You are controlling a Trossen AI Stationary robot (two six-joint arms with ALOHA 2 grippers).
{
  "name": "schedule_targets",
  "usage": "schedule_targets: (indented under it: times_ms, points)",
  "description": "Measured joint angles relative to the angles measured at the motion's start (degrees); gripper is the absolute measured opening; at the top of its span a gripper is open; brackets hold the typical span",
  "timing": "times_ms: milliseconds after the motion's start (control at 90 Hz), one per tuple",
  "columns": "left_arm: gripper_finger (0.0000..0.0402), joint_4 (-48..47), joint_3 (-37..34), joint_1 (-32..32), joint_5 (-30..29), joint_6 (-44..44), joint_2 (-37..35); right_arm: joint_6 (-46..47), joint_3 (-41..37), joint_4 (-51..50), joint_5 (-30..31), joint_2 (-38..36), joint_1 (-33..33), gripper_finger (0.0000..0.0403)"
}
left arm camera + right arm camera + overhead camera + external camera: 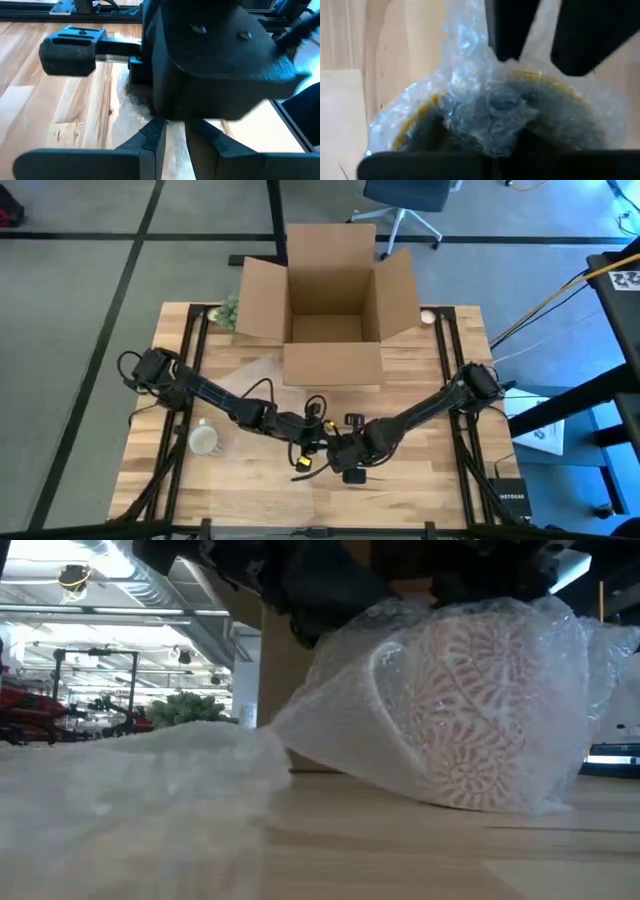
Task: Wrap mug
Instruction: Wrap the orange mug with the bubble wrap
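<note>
Mug (470, 710) under bubble wrap (330, 710), pattern visible low.

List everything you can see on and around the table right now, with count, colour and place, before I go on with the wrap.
Mug: one, pale with a red pattern, near the table's front centre, inside bubble wrap.
Bubble wrap: one clear sheet, bunched over that mug and trailing across the table.
Second mug: one, pale, on the table's left side, unwrapped.
Cardboard box: one, brown, flaps open, at the table's far edge.
Plant: one, green, left of the box.
Office chair: one, dark, on the floor beyond the table.
Table: one, light wood.
Left gripper: at front centre.
Right gripper: over the wrapped mug.
</note>
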Motion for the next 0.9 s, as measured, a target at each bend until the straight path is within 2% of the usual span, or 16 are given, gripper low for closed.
schedule_targets:
  times_ms: [311,467,589,778,900]
  points:
    - [0.0053,0.0,0.0,0.0,0.0,0.0,0.0,-1.1,9.5,-12.8,-0.8,-4.0,0.0,0.0]
    - [0.0053,0.0,0.0,0.0,0.0,0.0,0.0,-1.3,11.2,-9.2,2.6,-5.1,0.0,0.0]
    - [0.0053,-0.9,0.0,0.0,0.1,0.0,0.0,-1.6,8.0,-2.7,2.3,-3.7,-0.1,0.0]
    - [0.0053,0.0,0.0,0.0,0.0,0.0,-0.1,1.6,0.3,-0.9,2.2,-3.1,0.0,0.0]
    - [0.0053,-0.3,0.0,0.0,0.0,0.0,-0.1,3.4,-5.3,4.8,1.8,-3.3,0.0,0.0]
